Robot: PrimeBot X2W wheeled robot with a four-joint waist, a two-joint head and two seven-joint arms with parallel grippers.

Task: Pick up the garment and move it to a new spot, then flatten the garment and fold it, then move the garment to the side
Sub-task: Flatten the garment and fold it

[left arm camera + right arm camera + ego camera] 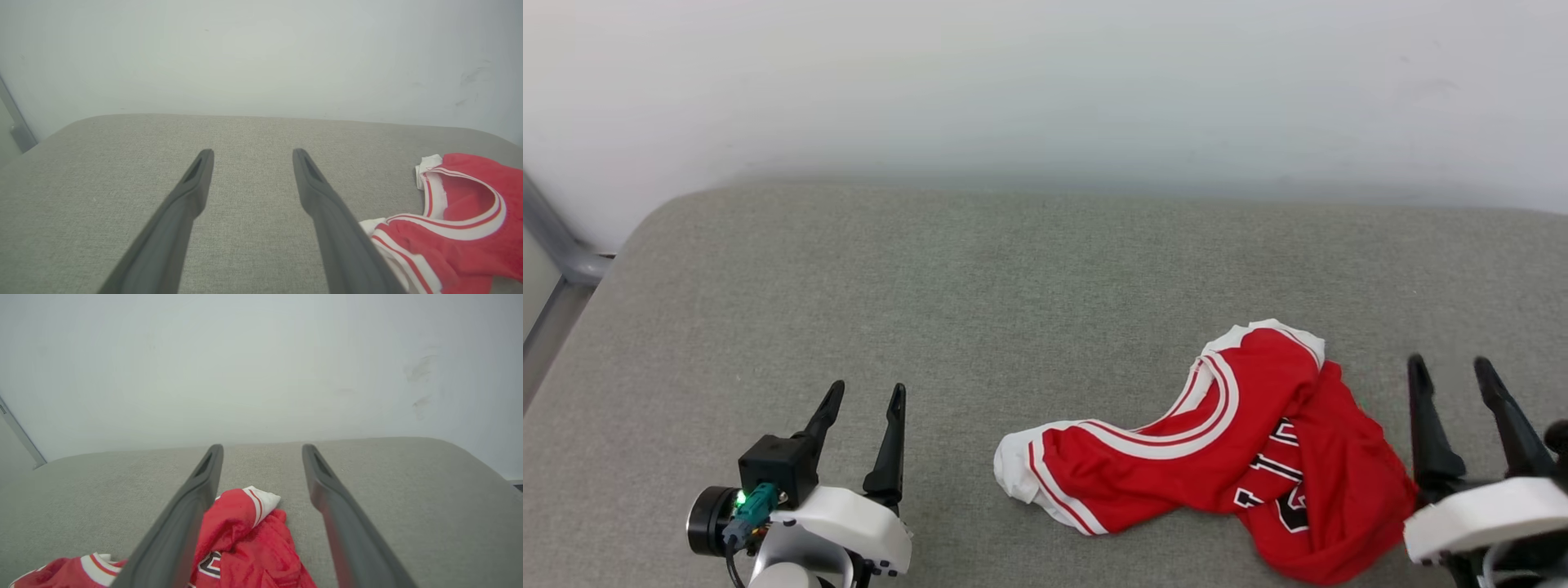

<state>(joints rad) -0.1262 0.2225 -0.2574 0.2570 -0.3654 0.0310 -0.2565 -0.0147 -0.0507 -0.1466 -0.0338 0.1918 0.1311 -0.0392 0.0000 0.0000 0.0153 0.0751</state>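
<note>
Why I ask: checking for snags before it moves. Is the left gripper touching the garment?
Apart. The head view shows a stretch of bare grey cushion between the open left gripper and the garment, whose nearest white sleeve edge lies off to its right.

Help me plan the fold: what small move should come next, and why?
Probably lower the right hand onto the shirt's near red edge and pinch it: the shirt lies crumpled on the cushion, that hand is open, empty and beside it; the left hand is farther.

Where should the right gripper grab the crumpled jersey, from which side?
Probably the jersey by its bunched red folds at the right edge, coming from the robot's right with the open right gripper: fabric there stands up off the cushion, nearest those fingers.
</note>
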